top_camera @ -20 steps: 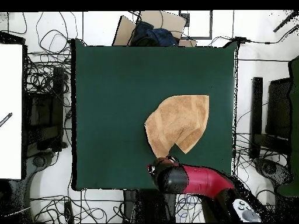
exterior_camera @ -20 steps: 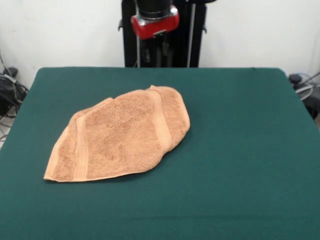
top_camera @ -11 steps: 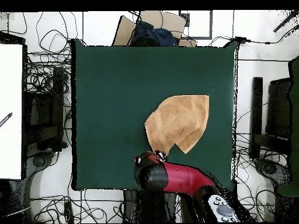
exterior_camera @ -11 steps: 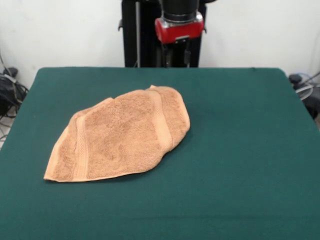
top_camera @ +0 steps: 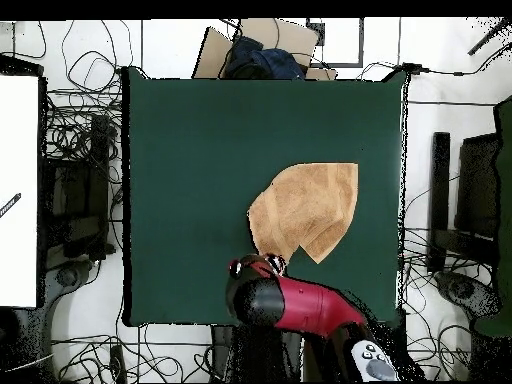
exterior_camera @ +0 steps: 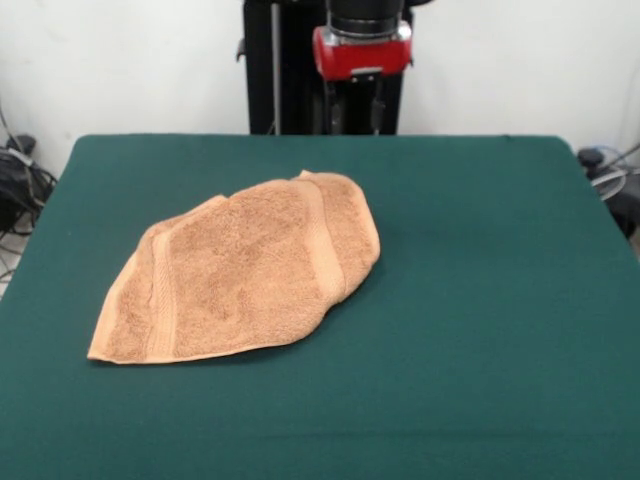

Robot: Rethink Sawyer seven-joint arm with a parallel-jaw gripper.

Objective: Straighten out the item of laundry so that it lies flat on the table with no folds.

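No container shows anywhere on the table [exterior_camera: 480, 330], whose dark green cloth fills the lower frame of the front view. The towel [exterior_camera: 240, 270] lies left of centre, folded over itself into a rough fan: a pointed corner at lower left, a rounded doubled edge at upper right. Two smoother woven bands cross it, one near the left corner, one curving along the right side where a second layer peeks out behind. At top centre hangs the gripper [exterior_camera: 352, 100], above the table's far edge, clear of the towel and holding nothing; how far it is open cannot be made out.
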